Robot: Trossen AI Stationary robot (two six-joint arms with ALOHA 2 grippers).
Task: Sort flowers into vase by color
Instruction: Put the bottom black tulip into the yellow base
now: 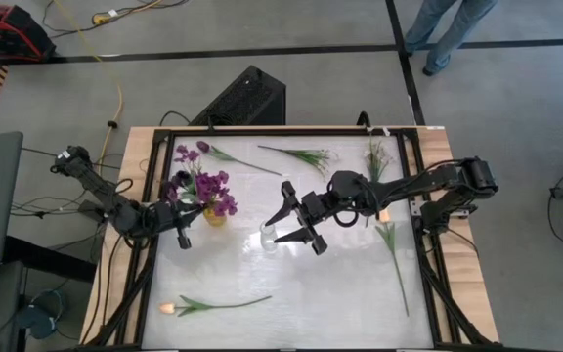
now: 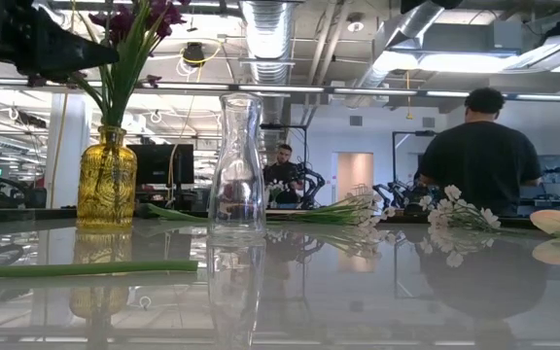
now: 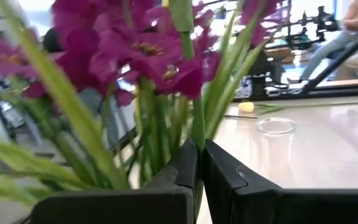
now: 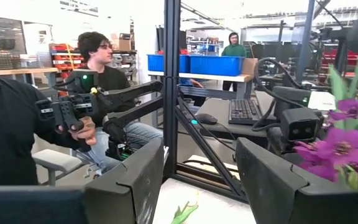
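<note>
A yellow vase (image 1: 213, 217) (image 2: 106, 180) stands at the table's left and holds purple flowers (image 1: 208, 191) (image 3: 142, 50). My left gripper (image 1: 184, 238) (image 3: 199, 152) is beside it, shut on one green stem. A clear glass vase (image 1: 270, 238) (image 2: 237, 165) stands upright at the middle of the table. My right gripper (image 1: 296, 233) (image 4: 197, 180) hangs open just right of it, touching nothing. Loose flowers lie flat on the table: a dark purple bud (image 1: 203, 149), white sprigs (image 1: 306, 154) (image 1: 374, 156), and orange tulips (image 1: 169, 308) (image 1: 384, 215). My left gripper pinches a purple flower's green stem (image 3: 197, 127) between its two fingers, a little below the blossoms. The fingers come in level from the table's left side and lie across the stem. The stem stands nearly upright among the others; the fingers hide its lower end.
A black frame (image 1: 418, 196) runs round the white table top. A black box (image 1: 247, 98) sits beyond the far edge. A person (image 1: 448, 29) stands past the far right corner, and others (image 2: 481, 146) show in the room behind. Open table lies near the front edge.
</note>
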